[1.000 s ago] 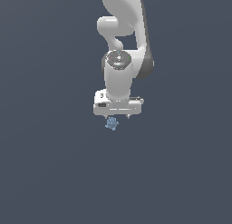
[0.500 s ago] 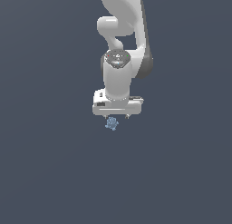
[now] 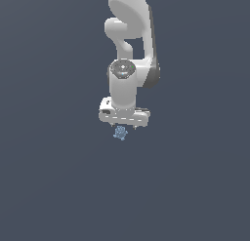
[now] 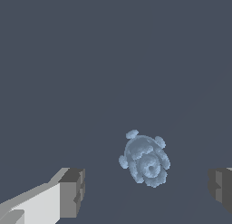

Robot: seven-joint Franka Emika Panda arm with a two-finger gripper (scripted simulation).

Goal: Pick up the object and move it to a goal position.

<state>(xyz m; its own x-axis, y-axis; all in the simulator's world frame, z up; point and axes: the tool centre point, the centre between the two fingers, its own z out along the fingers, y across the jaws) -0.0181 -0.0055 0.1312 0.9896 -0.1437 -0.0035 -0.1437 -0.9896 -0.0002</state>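
The object [image 3: 120, 133] is a tiny light-blue lumpy item with small protrusions, lying on the dark grey surface just below the white gripper [image 3: 123, 126] in the exterior view. In the wrist view the object [image 4: 145, 160] lies between the two fingers, apart from both. One finger [image 4: 72, 192] shows on one side and the other finger [image 4: 220, 189] at the frame's edge. The jaws stand wide open and hold nothing.
The white Franka arm [image 3: 129, 54] rises above the gripper toward the top of the exterior view. A uniform dark grey surface [image 3: 58, 186] fills everything else.
The arm has shifted slightly; the gripper stays over the object with its jaws open. The object has not moved.
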